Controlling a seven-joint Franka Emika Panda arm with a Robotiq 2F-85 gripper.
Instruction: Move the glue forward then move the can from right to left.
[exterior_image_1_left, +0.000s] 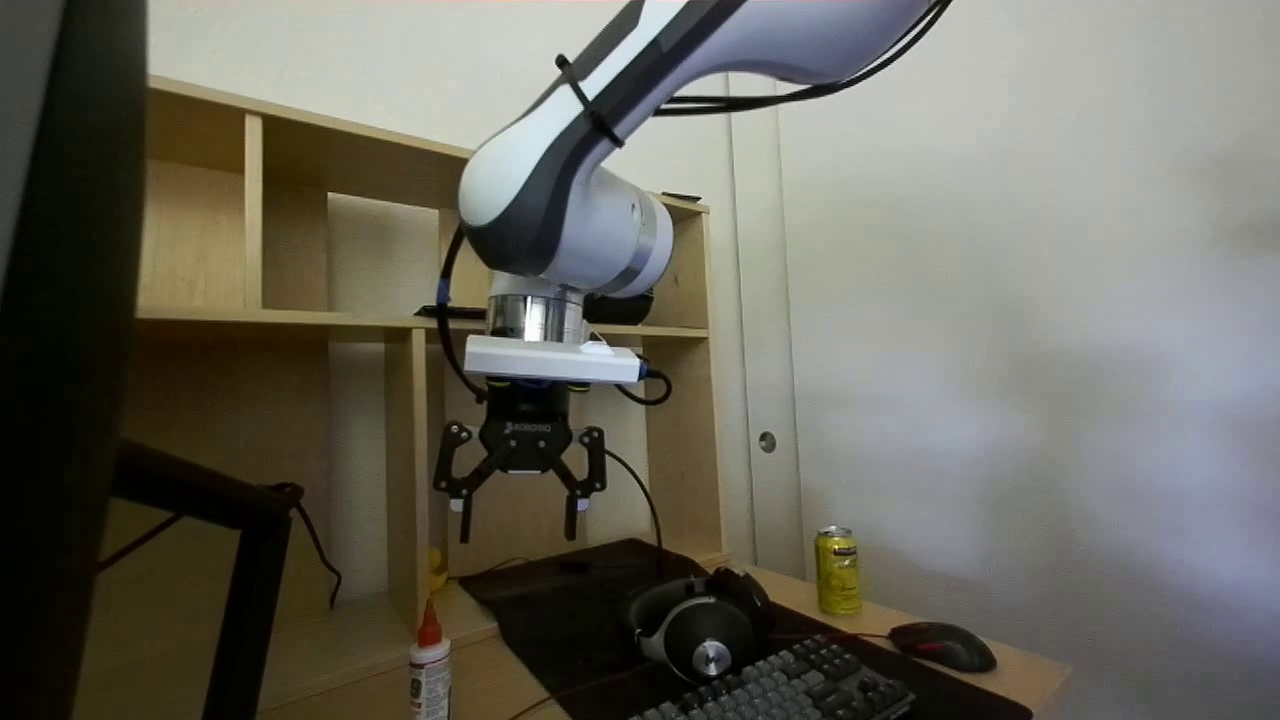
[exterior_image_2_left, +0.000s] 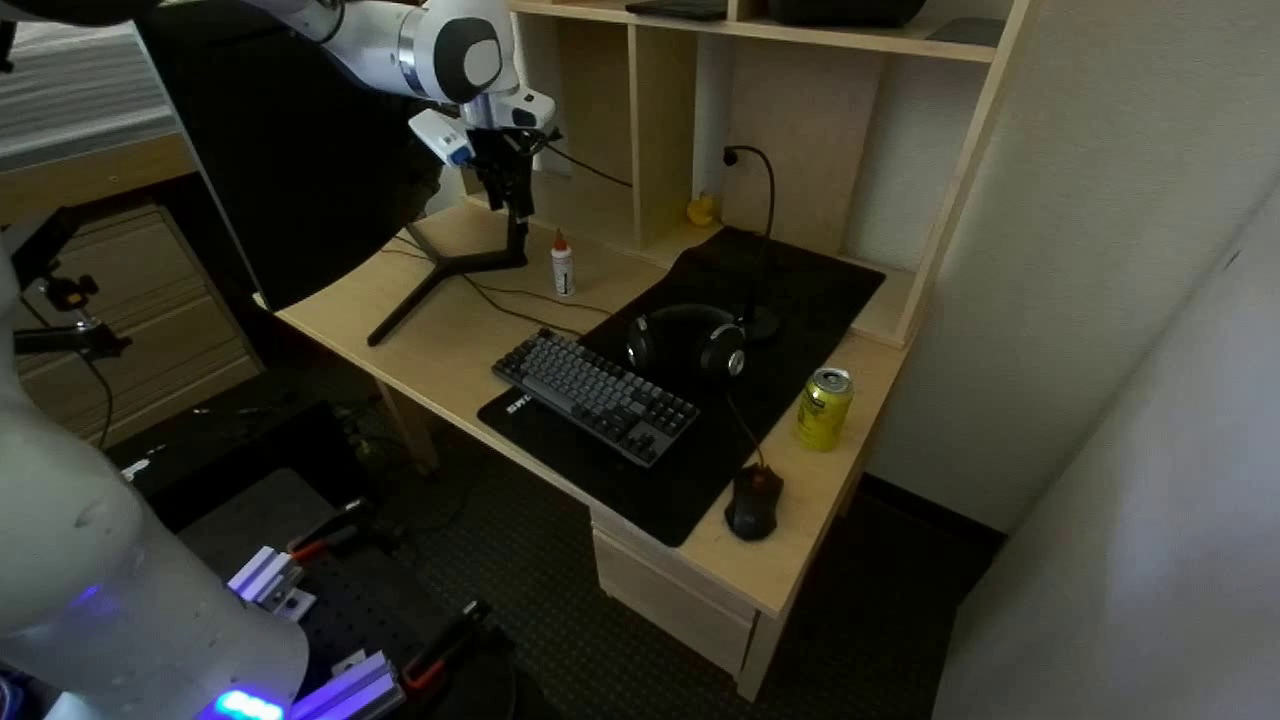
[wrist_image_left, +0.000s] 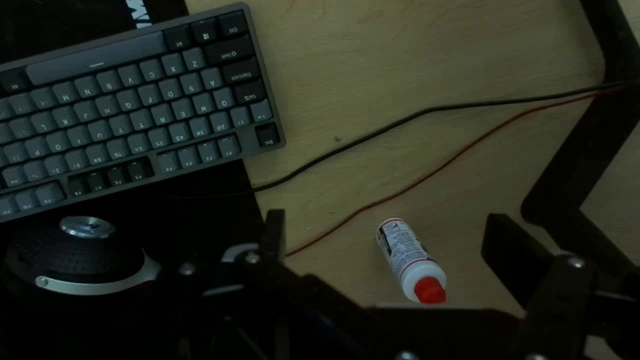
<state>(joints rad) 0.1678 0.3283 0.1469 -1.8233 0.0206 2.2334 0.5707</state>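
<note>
The glue (exterior_image_1_left: 430, 682) is a slim white bottle with an orange-red pointed cap. It stands upright on the desk, also seen in an exterior view (exterior_image_2_left: 562, 268). In the wrist view the glue (wrist_image_left: 402, 250) shows between the two fingers, below them and apart from them. My gripper (exterior_image_1_left: 518, 520) is open and empty, pointing down above the desk. It is dark and small in an exterior view (exterior_image_2_left: 512, 195); its spread fingers show in the wrist view (wrist_image_left: 385, 235). The yellow-green can (exterior_image_1_left: 838, 572) stands upright near the desk's edge, also in an exterior view (exterior_image_2_left: 824, 412). It is out of the wrist view.
A monitor stand leg (exterior_image_2_left: 450, 270) is close to the glue. Black headphones (exterior_image_2_left: 690, 340), a keyboard (exterior_image_2_left: 600, 395) and a lamp (exterior_image_2_left: 768, 200) are on the black mat (exterior_image_2_left: 820, 290). A mouse (exterior_image_2_left: 754, 502) lies near the can. Thin cables (wrist_image_left: 390, 197) cross the desk; shelves (exterior_image_1_left: 415, 450) stand behind.
</note>
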